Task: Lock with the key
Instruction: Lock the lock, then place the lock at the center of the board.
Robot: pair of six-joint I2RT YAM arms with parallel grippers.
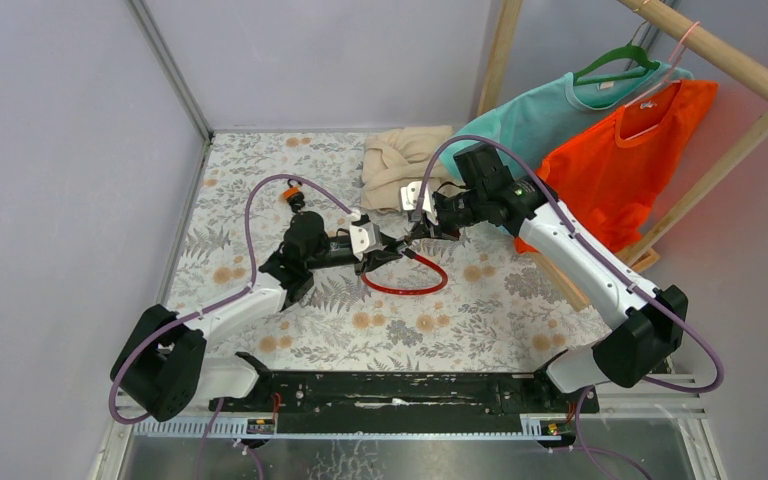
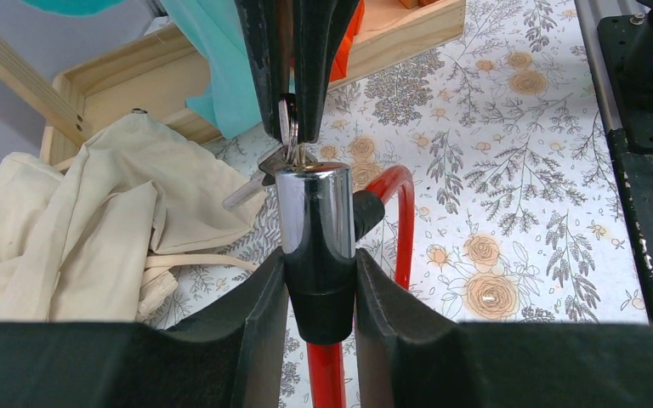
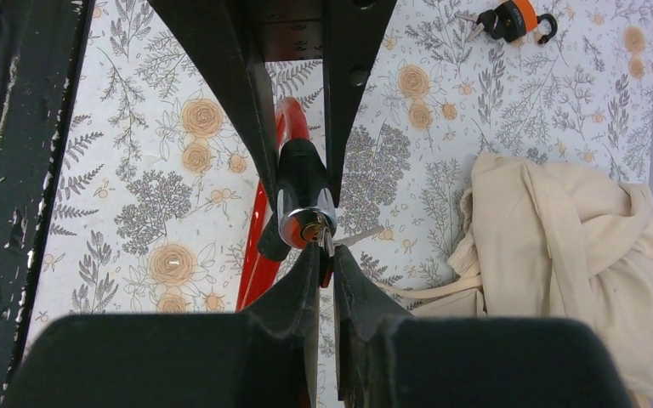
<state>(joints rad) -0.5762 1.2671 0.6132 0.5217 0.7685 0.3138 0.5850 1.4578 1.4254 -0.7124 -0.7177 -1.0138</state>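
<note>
A red cable lock (image 1: 407,285) hangs looped above the floral table. Its chrome and black cylinder (image 2: 315,229) is clamped between my left gripper's (image 2: 321,280) jaws and held off the table. My right gripper (image 3: 324,255) is shut on the key (image 3: 326,244), whose blade sits at the keyhole in the cylinder's chrome end (image 3: 306,223). A spare key hangs off the ring beside it (image 2: 247,189). In the top view the two grippers meet tip to tip over the cable, left (image 1: 385,247) and right (image 1: 422,228).
A beige cloth (image 1: 405,160) lies just behind the grippers. A wooden rack with teal and orange shirts (image 1: 620,150) stands at the right. A small orange padlock with keys (image 1: 291,194) lies at the far left. A black rail (image 1: 400,392) runs along the near edge.
</note>
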